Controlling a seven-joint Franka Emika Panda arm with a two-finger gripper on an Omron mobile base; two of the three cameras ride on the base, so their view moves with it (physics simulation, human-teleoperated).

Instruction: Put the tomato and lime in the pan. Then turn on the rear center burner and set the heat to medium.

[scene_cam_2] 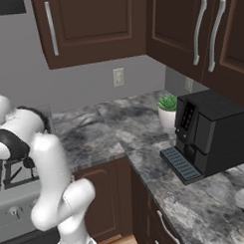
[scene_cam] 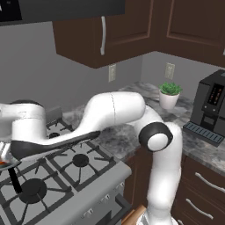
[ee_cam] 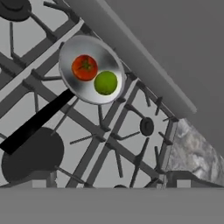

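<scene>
The silver pan (ee_cam: pixel 89 43) rests on the black grates at the back middle of the stove, its black handle (ee_cam: pixel 37 124) pointing toward the large front-middle burner disc (ee_cam: pixel 30 153). Inside it the red tomato (ee_cam: pixel 84 67) and the yellow-green lime (ee_cam: pixel 106 82) lie side by side, touching. The rear center burner is hidden under the pan. My gripper (ee_cam: pixel 109 184) hovers above the stove, open and holding nothing, off to the handle side of the pan. In the left base view the pan (scene_cam: pixel 11 165) shows at the left edge, below my outstretched arm.
A small burner (ee_cam: pixel 146 127) sits to the right of the pan, near the granite counter (ee_cam: pixel 197 153). The stove's front panel (scene_cam: pixel 96 193) carries the knobs. A potted plant (scene_cam: pixel 169 94) and a black coffee machine (scene_cam_2: pixel 209 136) stand on the counter to the right.
</scene>
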